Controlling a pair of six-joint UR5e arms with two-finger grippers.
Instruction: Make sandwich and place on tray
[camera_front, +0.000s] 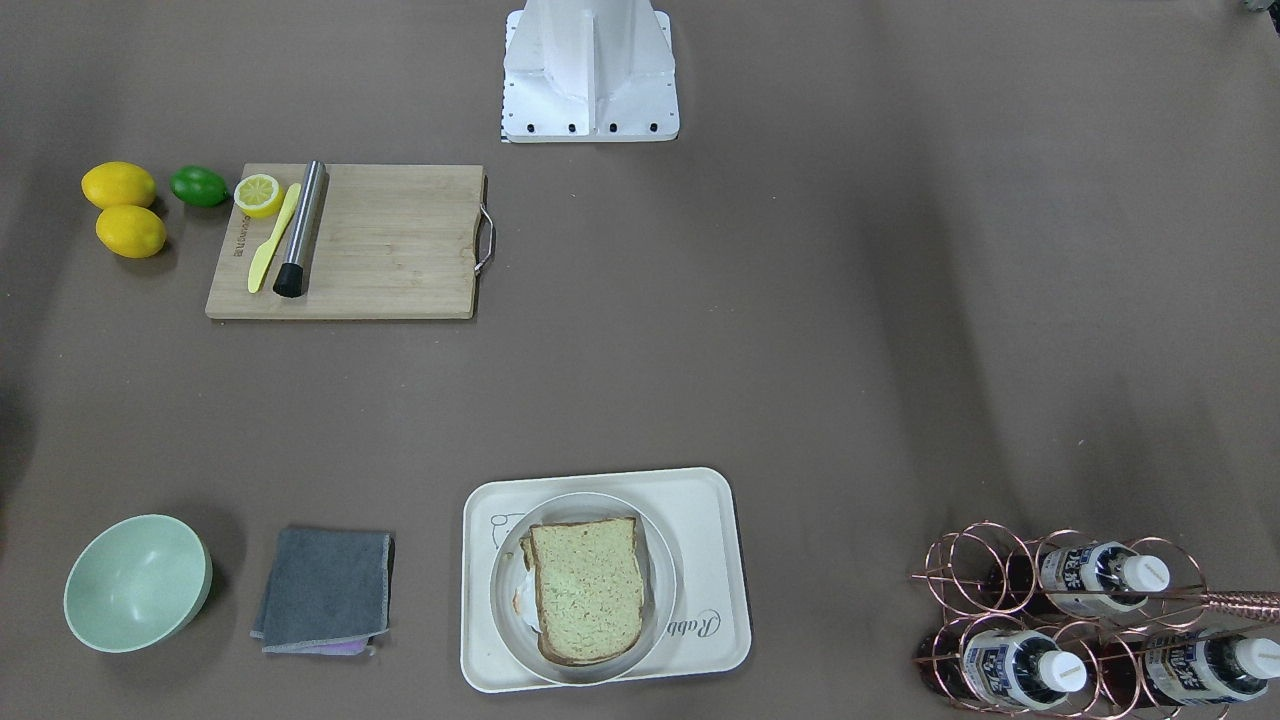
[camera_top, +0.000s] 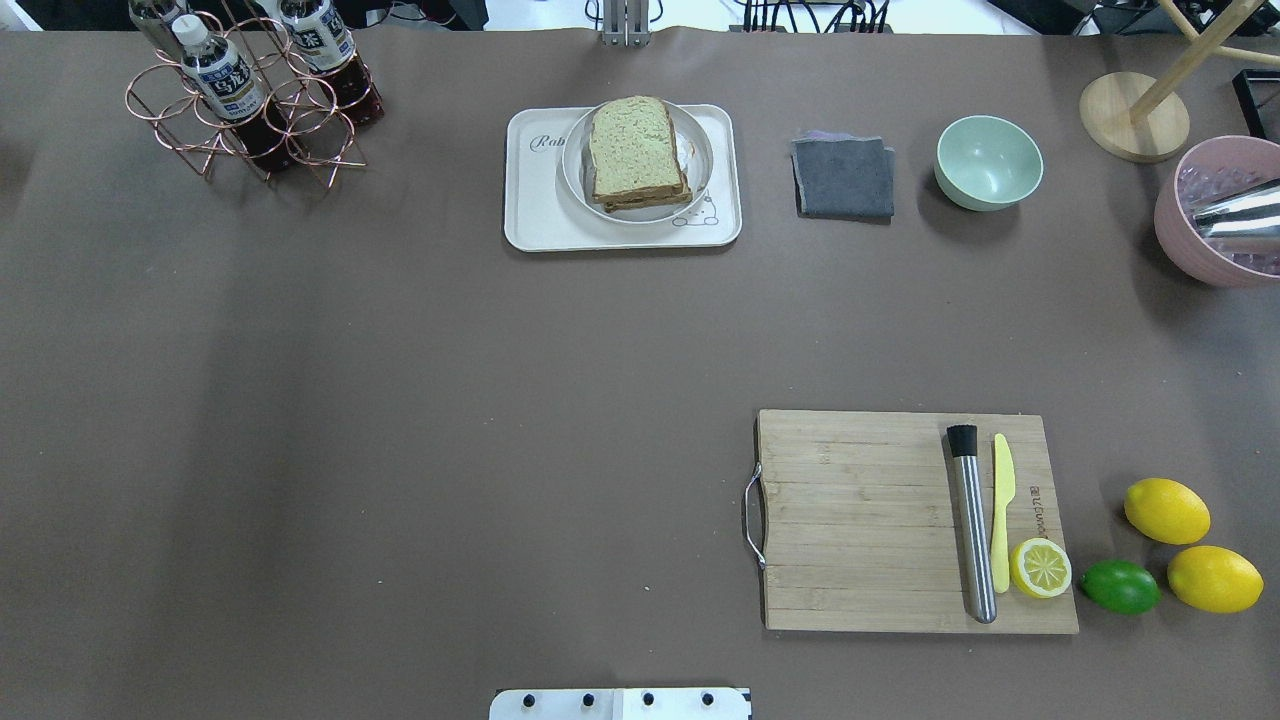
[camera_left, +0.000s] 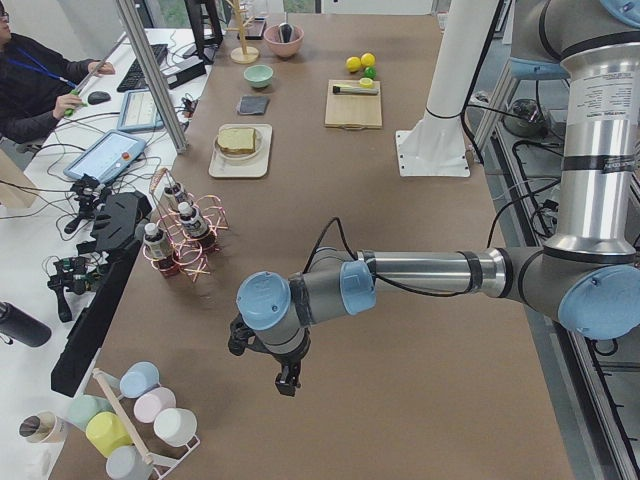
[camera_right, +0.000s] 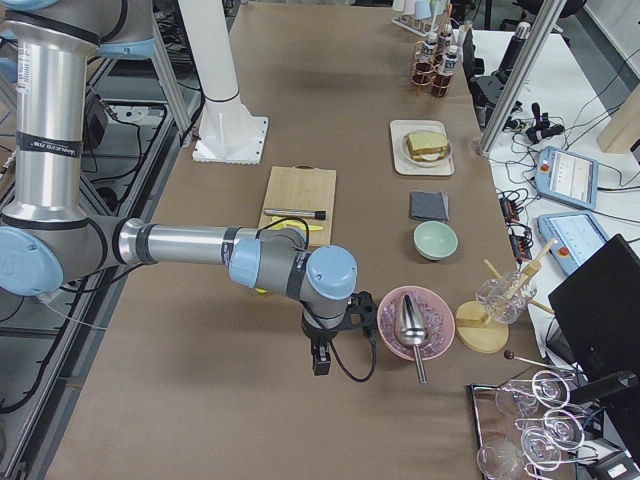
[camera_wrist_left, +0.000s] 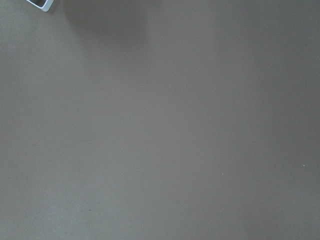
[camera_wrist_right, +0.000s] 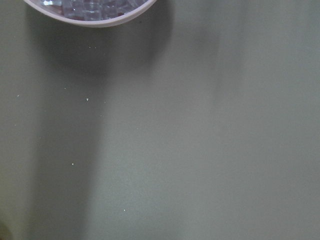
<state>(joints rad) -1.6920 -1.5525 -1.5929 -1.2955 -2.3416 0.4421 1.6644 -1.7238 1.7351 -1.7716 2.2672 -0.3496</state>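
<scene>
My sandwich (camera_top: 637, 150) sits on a plate (camera_top: 575, 180) on the tray (camera_top: 540, 222), far centre of the tabletop. My left claw (camera_left: 287, 380) and right claw (camera_right: 320, 358) hang at opposite ends, neither clearly nearer. I cannot tell whether they are open or closed.

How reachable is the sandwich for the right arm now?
Probably yes: the sandwich lies uncovered on the plate, nothing over it. The right gripper hangs beside the pink bowl, a long stretch away.

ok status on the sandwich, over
Left end effector, right end effector: far from tray, open or shut unclear. Sandwich stacked on plate, plate on tray. Nothing on top of it.
</scene>
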